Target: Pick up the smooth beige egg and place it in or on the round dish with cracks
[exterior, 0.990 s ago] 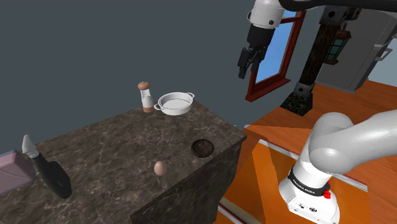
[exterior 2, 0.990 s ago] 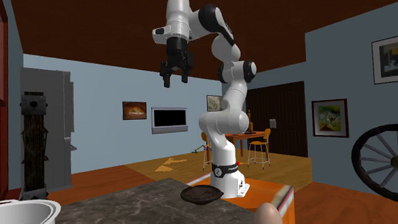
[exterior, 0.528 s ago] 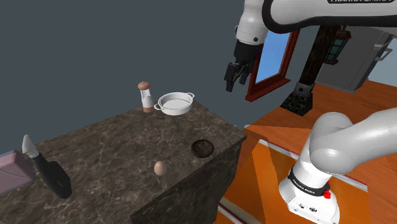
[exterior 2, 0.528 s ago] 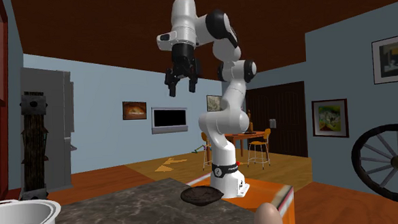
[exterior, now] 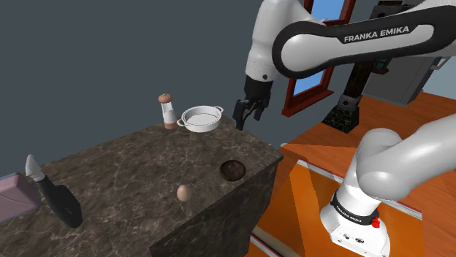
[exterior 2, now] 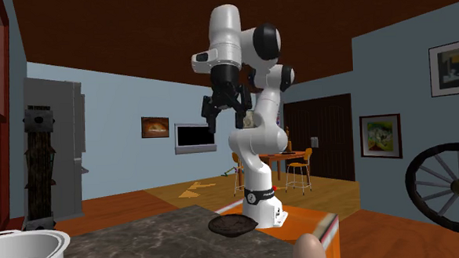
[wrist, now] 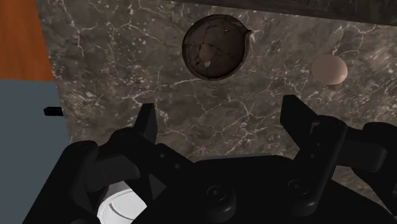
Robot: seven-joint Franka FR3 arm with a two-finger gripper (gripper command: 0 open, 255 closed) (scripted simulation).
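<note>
The beige egg [exterior: 183, 193] rests on the dark marble counter [exterior: 131, 168], near its front edge. The round cracked brown dish [exterior: 232, 169] lies close to the counter's corner, to the right of the egg in the shoulder view. My gripper [exterior: 247, 118] hangs open and empty high above the counter, near the dish and the white pan. In the wrist view the dish [wrist: 214, 47] and egg [wrist: 329, 69] lie far below, beyond the spread fingers [wrist: 145, 124]. In the second exterior view the gripper [exterior 2: 226, 110] is up in the air, with the dish [exterior 2: 230, 224] and egg [exterior 2: 308, 248] on the counter below.
A white two-handled pan [exterior: 200, 117] and a brown-capped shaker [exterior: 168, 111] stand at the counter's far end. A black-handled knife and a pale purple box [exterior: 14, 197] sit at the shoulder view's left. The arm's base [exterior: 358, 219] stands on an orange floor.
The arm has swung down and toward the shoulder view's left, bringing the open gripper from beside the window to above the counter. Egg and dish have not moved.
</note>
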